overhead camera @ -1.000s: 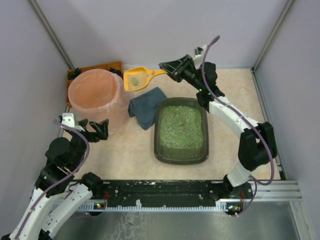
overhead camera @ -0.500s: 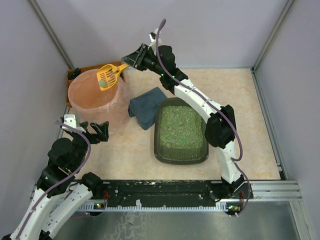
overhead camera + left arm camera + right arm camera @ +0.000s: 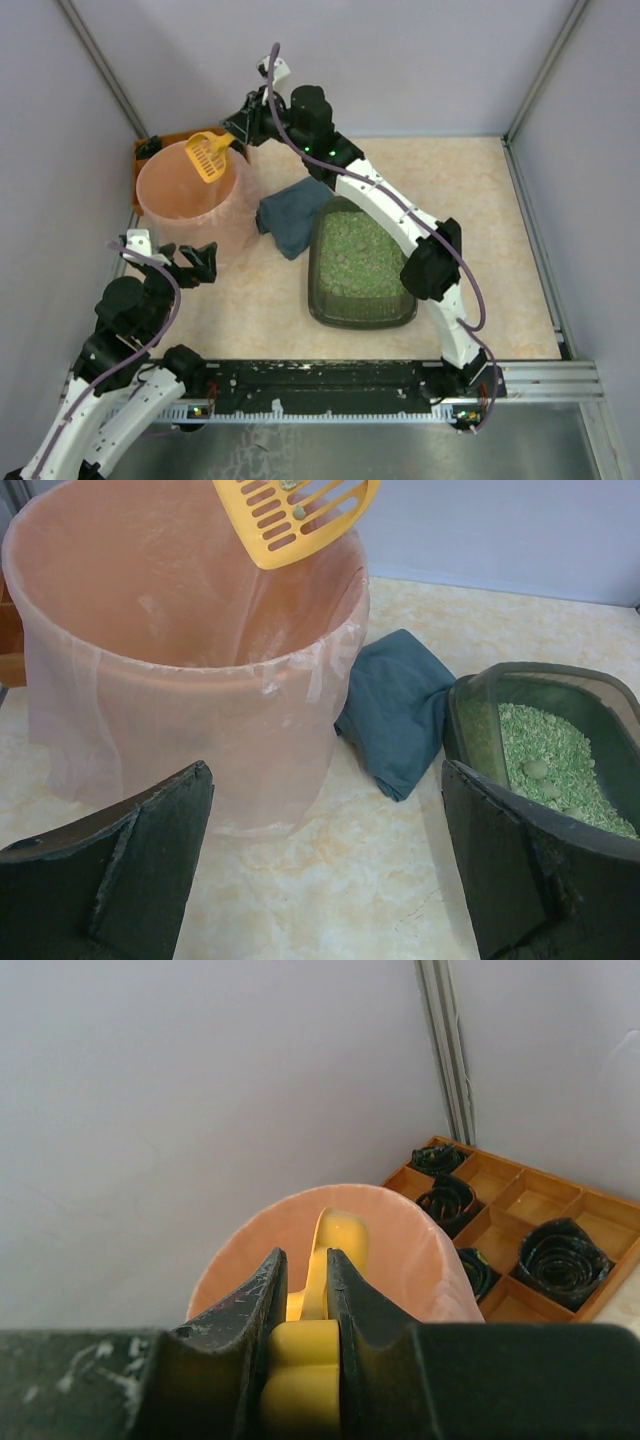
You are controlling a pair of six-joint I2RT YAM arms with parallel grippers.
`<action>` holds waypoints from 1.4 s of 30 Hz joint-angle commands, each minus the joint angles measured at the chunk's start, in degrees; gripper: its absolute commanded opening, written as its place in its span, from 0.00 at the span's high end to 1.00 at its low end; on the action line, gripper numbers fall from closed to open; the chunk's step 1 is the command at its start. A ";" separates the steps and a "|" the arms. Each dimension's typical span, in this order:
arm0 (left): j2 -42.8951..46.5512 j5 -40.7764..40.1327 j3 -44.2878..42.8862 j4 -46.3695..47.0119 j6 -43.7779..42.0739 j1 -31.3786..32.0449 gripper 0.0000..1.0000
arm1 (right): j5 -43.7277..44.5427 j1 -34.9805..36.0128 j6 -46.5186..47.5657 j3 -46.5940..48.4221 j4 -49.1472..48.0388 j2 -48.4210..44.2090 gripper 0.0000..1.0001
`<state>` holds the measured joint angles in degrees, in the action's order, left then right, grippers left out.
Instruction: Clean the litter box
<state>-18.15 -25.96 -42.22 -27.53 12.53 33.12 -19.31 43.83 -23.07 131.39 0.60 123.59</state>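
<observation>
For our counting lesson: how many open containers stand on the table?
3: bucket, back left; litter box, centre; tray behind the bucket, partly hidden.

Top external: high behind bases, looking down. Left wrist: low at 8 o'clock, facing 1, close. Right wrist: 11 o'clock, facing 9, tight. All share pink bucket (image 3: 226, 218), yellow scoop (image 3: 205, 157).

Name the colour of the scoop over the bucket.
Yellow scoop, clearest in the left wrist view.

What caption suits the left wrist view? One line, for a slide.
Yellow scoop tilted over the pink bucket; blue cloth and green-filled litter box beside it, framed by the open left gripper.
</observation>
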 commanded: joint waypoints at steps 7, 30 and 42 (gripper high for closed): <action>-0.98 1.85 0.84 2.05 -1.65 0.01 0.00 | -1.91 -0.04 0.95 -3.62 -0.59 -10.89 1.00; -14.34 10.68 4.90 19.18 -3.86 -0.02 0.00 | 22.22 -13.75 4.66 -59.42 20.54 -63.01 1.00; -15.65 11.39 5.47 19.88 -3.50 -0.03 0.00 | 31.21 -15.60 6.72 -65.53 25.04 -56.46 1.00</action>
<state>-33.47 -15.84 -37.10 -10.17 8.34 33.10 8.03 29.02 -18.48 66.30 26.65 64.77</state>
